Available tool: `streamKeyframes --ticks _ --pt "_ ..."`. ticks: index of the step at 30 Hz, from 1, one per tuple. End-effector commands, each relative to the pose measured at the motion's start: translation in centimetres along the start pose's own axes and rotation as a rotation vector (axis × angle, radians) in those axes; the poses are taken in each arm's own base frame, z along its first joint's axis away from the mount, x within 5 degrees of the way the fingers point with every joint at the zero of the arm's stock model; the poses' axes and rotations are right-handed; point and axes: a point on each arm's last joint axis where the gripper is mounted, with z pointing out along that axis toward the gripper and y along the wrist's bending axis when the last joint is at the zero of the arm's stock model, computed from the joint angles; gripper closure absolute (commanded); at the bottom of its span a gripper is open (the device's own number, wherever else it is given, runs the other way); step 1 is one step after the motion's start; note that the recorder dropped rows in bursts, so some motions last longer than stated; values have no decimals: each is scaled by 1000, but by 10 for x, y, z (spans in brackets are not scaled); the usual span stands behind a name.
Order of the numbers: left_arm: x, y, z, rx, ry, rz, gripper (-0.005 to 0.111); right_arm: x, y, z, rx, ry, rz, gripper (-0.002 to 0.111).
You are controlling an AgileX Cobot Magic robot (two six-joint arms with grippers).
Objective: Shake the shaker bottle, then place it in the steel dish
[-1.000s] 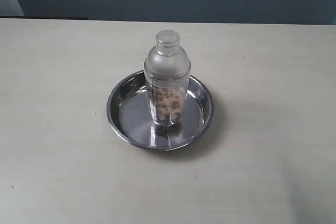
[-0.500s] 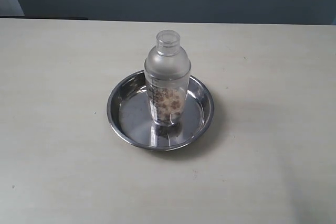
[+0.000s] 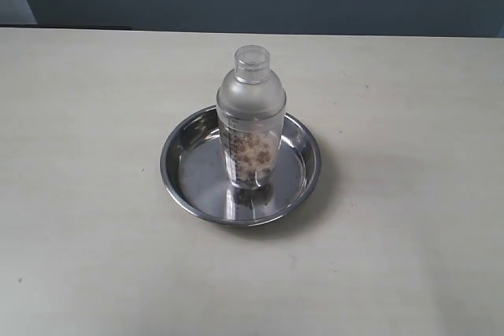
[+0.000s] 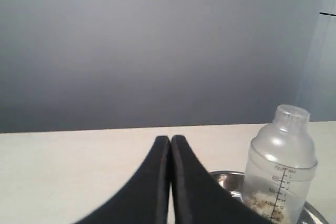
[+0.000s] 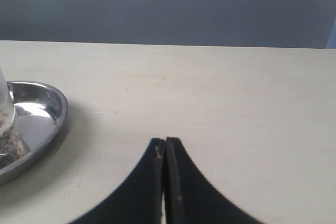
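Bottle (image 3: 250, 120), upright, brown granules inside, standing in dish (image 3: 185, 175) slightly toward 6 o'clock of its centre, on table (image 3: 94, 100); left gripper (image 4: 170, 139) and right gripper (image 5: 165, 141): fingers pressed together, empty, apart from bottle.

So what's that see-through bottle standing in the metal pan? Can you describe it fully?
The shaker bottle looks like frosted clear plastic, with a domed top, a small round cap, printed measuring marks down its side and brownish granules in its lower part. It stands upright, capped, inside the steel dish, touching only the dish floor.
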Motion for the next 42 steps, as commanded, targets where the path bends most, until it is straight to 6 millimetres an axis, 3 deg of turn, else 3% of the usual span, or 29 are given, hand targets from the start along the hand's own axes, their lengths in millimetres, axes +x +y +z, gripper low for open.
streamKeyframes --ticks 1,6,42 --pt "28 8 -15 -90 71 -64 106 -1 0 0 -3 -13 -2 109" --pt "42 10 -17 -134 194 -77 106 -1 0 0 -3 -13 -2 109" --pt "39 12 -17 -153 168 24 106 -1 0 0 -3 -13 -2 109"
